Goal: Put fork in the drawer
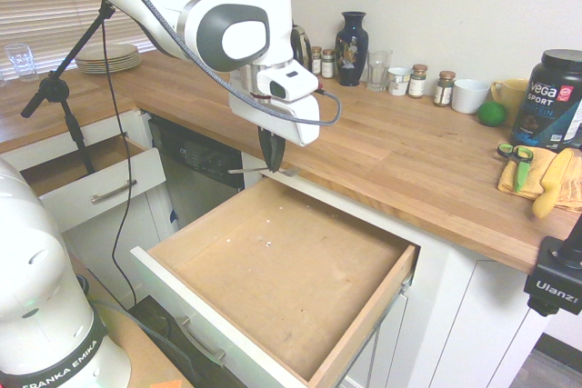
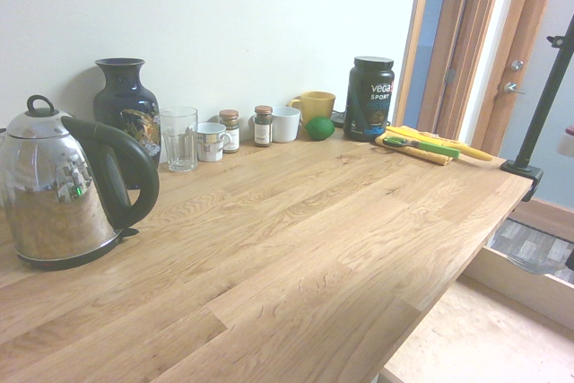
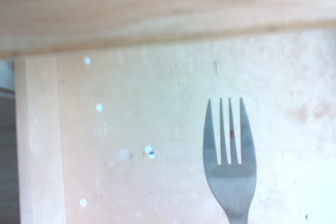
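Gripper (image 1: 272, 168) pinching fork (image 1: 289, 172) near the back edge of the pulled-out drawer (image 1: 273, 265) — fork off the counter (image 1: 396, 143). Pick done; lowering and release inside remain, likely past halfway.

The fork (image 3: 230, 177) above the drawer (image 1: 284, 244) is smooth grey metal with a dull sheen and a small brownish spot on its tines; the drawer has a matt bare-wood bottom, pale-flecked, a smooth white front and a metal bar handle (image 1: 200, 341). Behind the drawer, the worktop (image 2: 269, 239) is smooth, grained wood with a soft sheen, bearing a kettle (image 2: 61, 190) of mirror-bright metal with a dark, plastic-looking handle. Along the worktop's wall side stand a glossy dark-blue vase (image 2: 127, 114), a clear, smooth glass (image 2: 179, 139) and a dark, plastic-looking tub (image 2: 369, 100), near a yellow cloth (image 1: 536, 179).
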